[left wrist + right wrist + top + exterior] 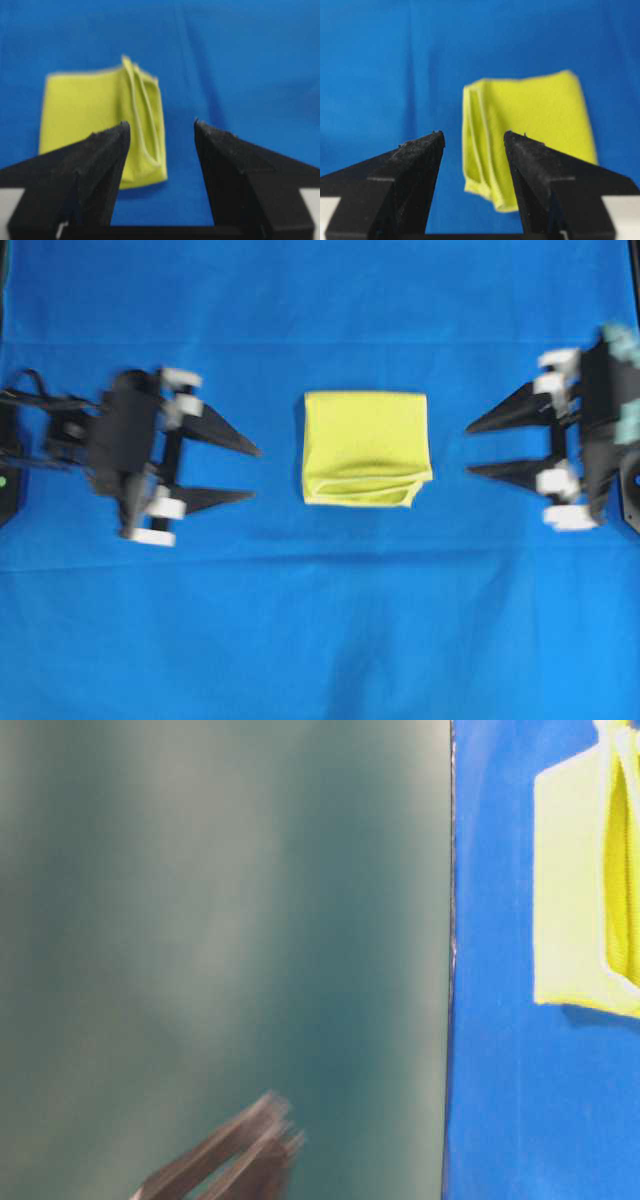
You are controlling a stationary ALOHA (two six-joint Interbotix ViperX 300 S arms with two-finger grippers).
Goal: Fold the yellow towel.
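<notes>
The yellow towel [366, 447] lies folded into a small rectangle on the blue cloth, with its layered hem edges along the near side. It also shows in the left wrist view [100, 120], the right wrist view [530, 130] and the table-level view [585, 880]. My left gripper [255, 473] is open and empty, a short way left of the towel. My right gripper [468, 448] is open and empty, a short way right of it. Neither touches the towel.
The large blue cloth [320, 620] covers the whole table. In the table-level view a blurred gripper finger [235, 1155] shows against a green backdrop [200, 920].
</notes>
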